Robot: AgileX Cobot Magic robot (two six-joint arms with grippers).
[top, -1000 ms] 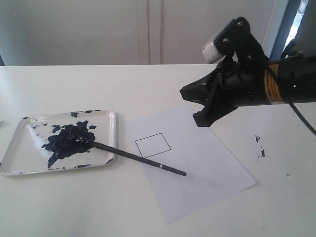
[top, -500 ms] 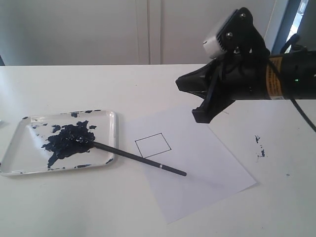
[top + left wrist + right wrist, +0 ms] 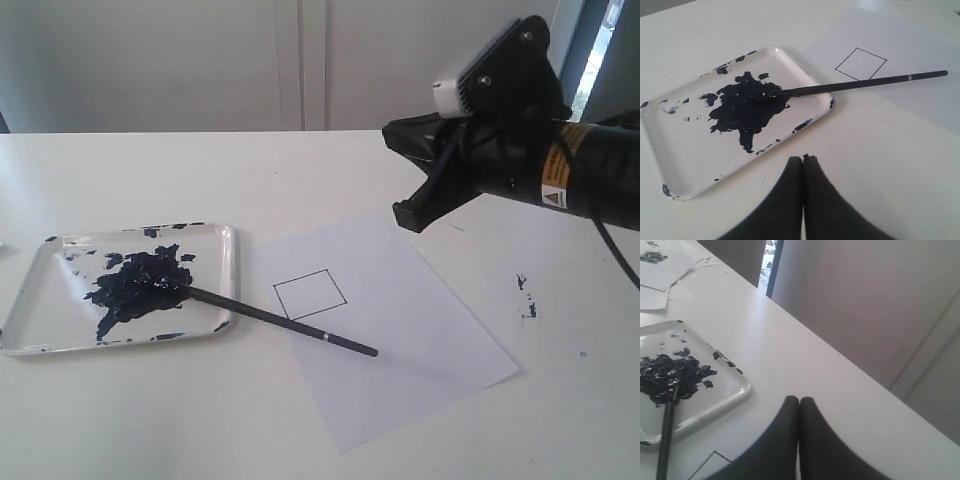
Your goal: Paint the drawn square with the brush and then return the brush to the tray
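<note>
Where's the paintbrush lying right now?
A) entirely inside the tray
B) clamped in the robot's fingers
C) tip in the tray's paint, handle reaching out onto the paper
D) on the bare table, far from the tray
C: the brush has its dark tip in the paint blotch on the tray, and its handle crosses the rim and ends over the paper.

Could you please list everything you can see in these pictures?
table: one, white, under everything.
tray: one, white, navy-blotched, left in exterior view.
brush: one, black, tip in tray's paint, handle over rim onto paper sheet.
paper sheet: one, white, right of tray.
drawn square: one, black outline, unpainted, on the sheet.
paint specks: few, navy, right of sheet.
right end effector: one, black, shut, raised over sheet's far edge.
left end effector: one, black, shut, near tray.
</note>
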